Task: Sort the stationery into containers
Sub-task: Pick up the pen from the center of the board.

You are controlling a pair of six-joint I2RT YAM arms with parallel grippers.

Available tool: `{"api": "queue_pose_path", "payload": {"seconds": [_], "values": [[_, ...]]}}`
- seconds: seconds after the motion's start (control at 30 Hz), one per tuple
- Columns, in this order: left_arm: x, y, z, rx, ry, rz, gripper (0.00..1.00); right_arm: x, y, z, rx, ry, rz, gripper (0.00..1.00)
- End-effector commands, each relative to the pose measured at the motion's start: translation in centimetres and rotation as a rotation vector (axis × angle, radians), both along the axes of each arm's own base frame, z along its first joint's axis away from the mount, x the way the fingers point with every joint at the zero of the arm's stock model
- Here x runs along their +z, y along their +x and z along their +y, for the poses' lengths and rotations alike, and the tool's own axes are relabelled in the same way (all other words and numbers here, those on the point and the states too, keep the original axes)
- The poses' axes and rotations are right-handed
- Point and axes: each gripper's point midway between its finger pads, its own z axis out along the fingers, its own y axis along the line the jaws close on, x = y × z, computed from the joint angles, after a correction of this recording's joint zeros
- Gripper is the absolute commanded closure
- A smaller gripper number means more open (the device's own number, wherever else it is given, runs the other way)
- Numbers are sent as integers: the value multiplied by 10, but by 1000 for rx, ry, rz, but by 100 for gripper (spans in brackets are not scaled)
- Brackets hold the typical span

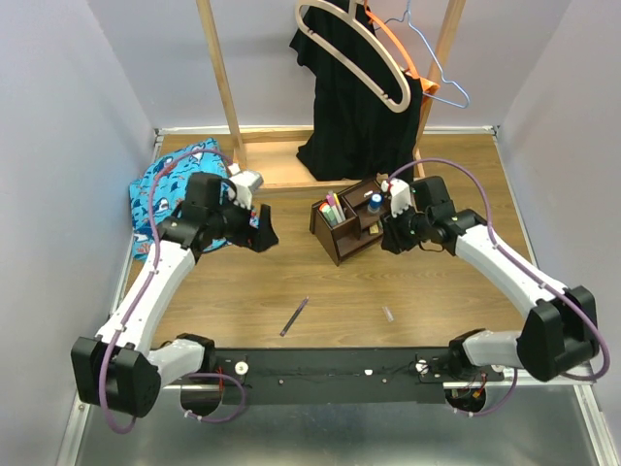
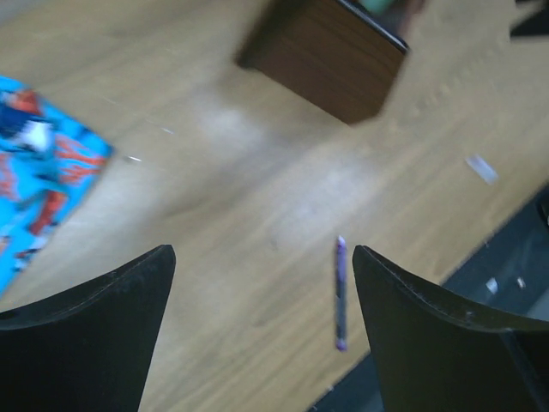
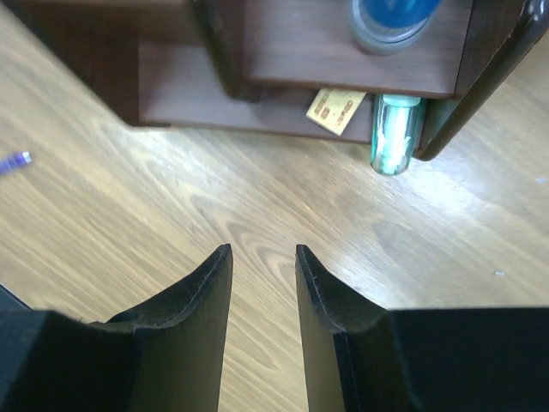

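Both empty, left jaws spread wide, well apart from purple pen (image 1: 294,317), right jaws narrowly parted beside organizer (image 1: 339,244)

I'm seeing pale lilac walls (image 1: 58,116) boxing in a light wood-grain tabletop (image 1: 417,283), a light wooden clothes rack (image 1: 220,78) behind carrying a black garment (image 1: 349,116).

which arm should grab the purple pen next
Left. The left gripper, open, faces the pen, which lies between its fingers in the wrist view. The right gripper is close to the organizer, the pen only at its view's edge.
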Motion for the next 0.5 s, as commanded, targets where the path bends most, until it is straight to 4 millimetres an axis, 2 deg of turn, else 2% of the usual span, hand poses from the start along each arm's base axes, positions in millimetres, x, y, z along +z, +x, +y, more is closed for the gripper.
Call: {"api": "queue_pose_path", "payload": {"seconds": [0.0, 0.03, 0.07, 0.13, 0.17, 0.27, 0.3, 0.4, 0.47], "values": [[-33, -45, -17, -70, 80, 156, 13, 18, -5, -10, 147, -78, -142, 57], [-36, -42, -15, -33, 116, 156, 14, 22, -2, -12, 151, -92, -170, 57], [-40, -48, -23, -52, 132, 165, 16, 28, 5, -14, 158, -111, -221, 57], [-52, -48, -24, -17, 185, 198, 19, 40, 16, -25, 128, -164, -302, 57], [-56, -56, -35, -40, 197, 208, 25, 46, 24, -27, 127, -185, -348, 57], [-68, -64, -45, -39, 255, 216, 29, 60, 42, -39, 73, -248, -439, 57], [-75, -73, -55, -77, 279, 226, 30, 63, 45, -40, 60, -252, -453, 57], [-90, -86, -67, -95, 326, 237, 31, 73, 52, -43, -5, -242, -473, 55], [-99, -91, -66, -75, 348, 250, 31, 80, 55, -46, -35, -240, -482, 52]]}}
